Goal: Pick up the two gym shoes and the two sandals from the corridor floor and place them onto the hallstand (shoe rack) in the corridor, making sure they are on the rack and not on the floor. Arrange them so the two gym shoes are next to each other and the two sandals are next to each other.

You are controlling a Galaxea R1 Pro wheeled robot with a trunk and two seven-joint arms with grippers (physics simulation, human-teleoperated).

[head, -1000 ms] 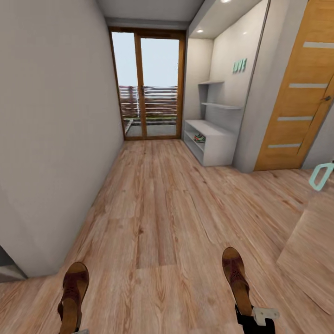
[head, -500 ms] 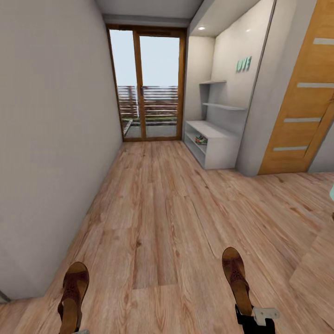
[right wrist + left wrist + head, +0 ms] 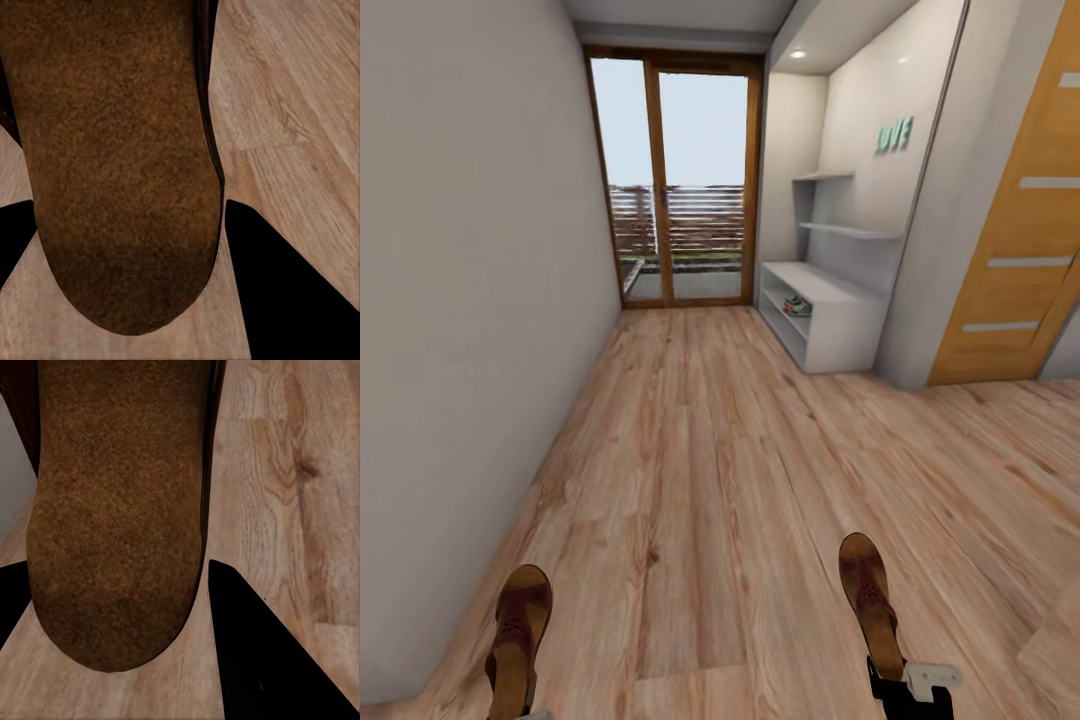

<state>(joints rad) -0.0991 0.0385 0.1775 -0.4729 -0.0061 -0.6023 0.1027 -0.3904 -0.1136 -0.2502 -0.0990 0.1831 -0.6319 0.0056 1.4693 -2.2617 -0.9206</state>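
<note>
Each tool pinches a sandal (image 3: 518,632) (image 3: 866,592) — carry them level toward the hallstand (image 3: 830,320), beside the gym shoes (image 3: 796,305).

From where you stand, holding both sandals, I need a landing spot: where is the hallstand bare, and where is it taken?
The hallstand top, below the wall shelves, looks bare along its length. The upper slot already holds the gym shoes, so that stretch is crowded. The rest of both slots is too small to judge. The sandals sit in the grippers.

We see a home corridor: wood-plank floor (image 3: 700,450), glazed balcony door (image 3: 675,180), hallstand (image 3: 830,315), wooden room door (image 3: 1020,240).
</note>
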